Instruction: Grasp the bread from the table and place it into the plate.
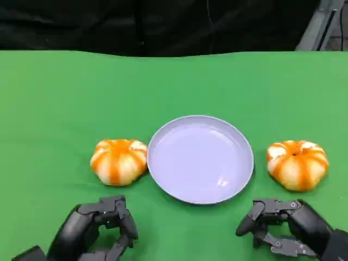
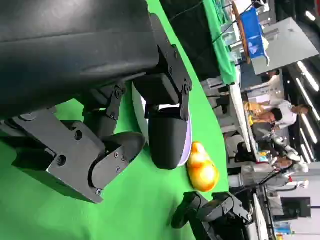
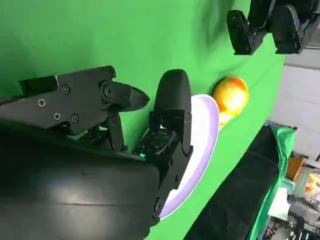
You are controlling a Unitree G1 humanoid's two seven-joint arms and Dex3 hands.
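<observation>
Two breads wait on the green desk [image 1: 54, 109]; nothing plated yet.
Left bread [image 1: 119, 161] and right bread [image 1: 297, 165] flank the bare plate [image 1: 163, 179]; left hand [image 1: 98, 228] and right hand [image 1: 288, 225] hover nearby, fingers apart, holding nothing.

Two breads lie on the green desk [image 1: 54, 98]: left bread [image 1: 118, 161], striped orange and white, beside the plate's left rim; right bread [image 1: 297, 164], of the same kind, just off the plate's right side. One plate [image 1: 200, 159], round and pale lilac, lies between them. Two black hands stand at the near edge: left hand [image 1: 98, 228] and right hand [image 1: 283, 225].
</observation>
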